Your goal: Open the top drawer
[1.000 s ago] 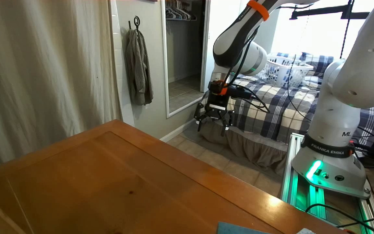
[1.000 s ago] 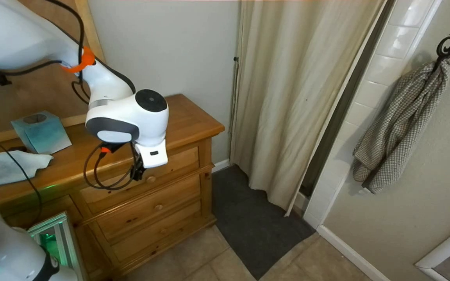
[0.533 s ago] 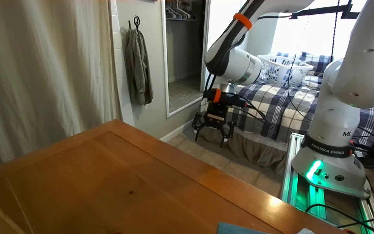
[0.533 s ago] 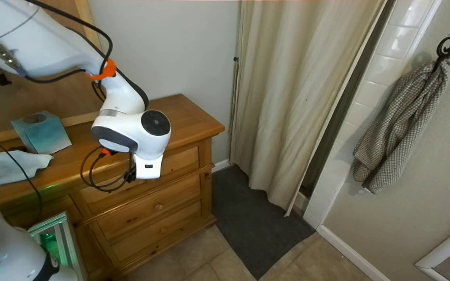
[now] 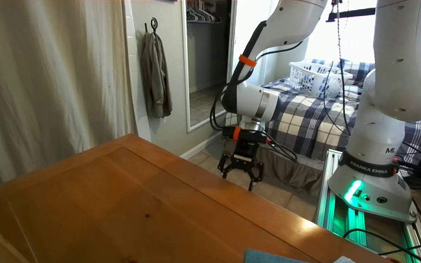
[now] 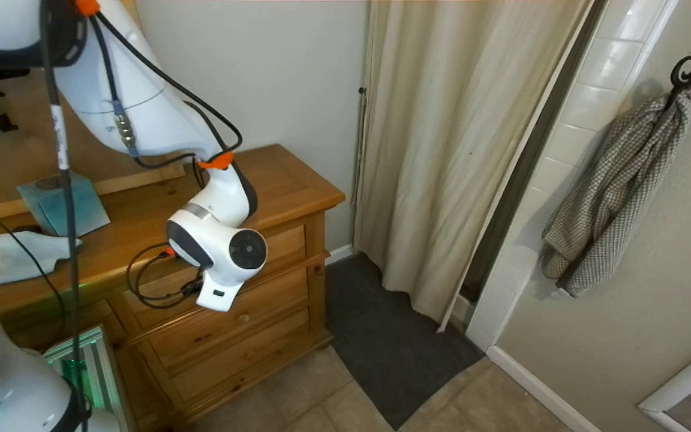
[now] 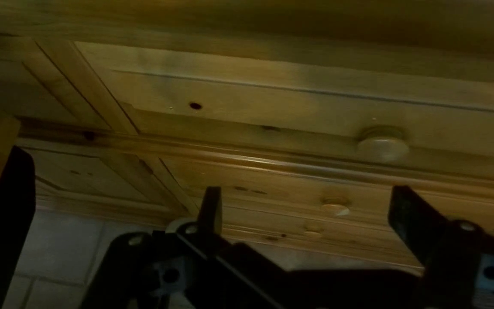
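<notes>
The top drawer is a honey-brown wooden front just under the dresser's top. It shows in an exterior view (image 6: 285, 243) and in the wrist view (image 7: 264, 101), and it looks shut. Its round wooden knob (image 7: 383, 146) is right of centre in the wrist view; the arm hides it in the exterior view. My gripper (image 5: 237, 182) is open and empty, in front of the dresser and partly behind the top's edge. In the wrist view its fingers (image 7: 306, 193) are wide apart, below the knob and not touching it. The wrist hides the gripper in an exterior view.
Lower drawers with knobs (image 7: 335, 208) lie below the top drawer. The dresser's top (image 6: 297, 183) overhangs the drawers. A blue tissue box (image 6: 66, 207) and a white cloth (image 6: 24, 255) lie on it. A bed with a laundry basket (image 5: 318, 78) stands behind the arm.
The arm has swung and lowered, bringing the gripper down to about the level of the dresser's top edge. The gripper stays open. The drawer has not visibly moved.
</notes>
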You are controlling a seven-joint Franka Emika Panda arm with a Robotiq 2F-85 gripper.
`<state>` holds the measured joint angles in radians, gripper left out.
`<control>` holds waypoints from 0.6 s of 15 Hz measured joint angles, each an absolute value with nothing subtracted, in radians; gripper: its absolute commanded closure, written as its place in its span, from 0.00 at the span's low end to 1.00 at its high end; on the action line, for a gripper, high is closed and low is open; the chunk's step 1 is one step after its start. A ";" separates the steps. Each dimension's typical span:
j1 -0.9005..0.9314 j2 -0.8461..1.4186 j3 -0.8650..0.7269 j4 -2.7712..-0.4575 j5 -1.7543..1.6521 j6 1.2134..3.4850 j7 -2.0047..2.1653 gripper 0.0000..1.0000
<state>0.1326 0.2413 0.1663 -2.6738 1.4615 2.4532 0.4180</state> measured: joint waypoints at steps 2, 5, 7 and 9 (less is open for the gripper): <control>0.132 0.285 0.162 -2.649 1.481 2.451 0.398 0.00; 0.132 0.295 0.160 -2.637 1.481 2.448 0.398 0.00; 0.132 0.295 0.160 -2.637 1.481 2.447 0.398 0.00; 0.133 0.296 0.158 -2.637 1.481 2.444 0.400 0.00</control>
<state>0.1330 0.2957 0.1579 -2.6365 1.4814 2.4436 0.3995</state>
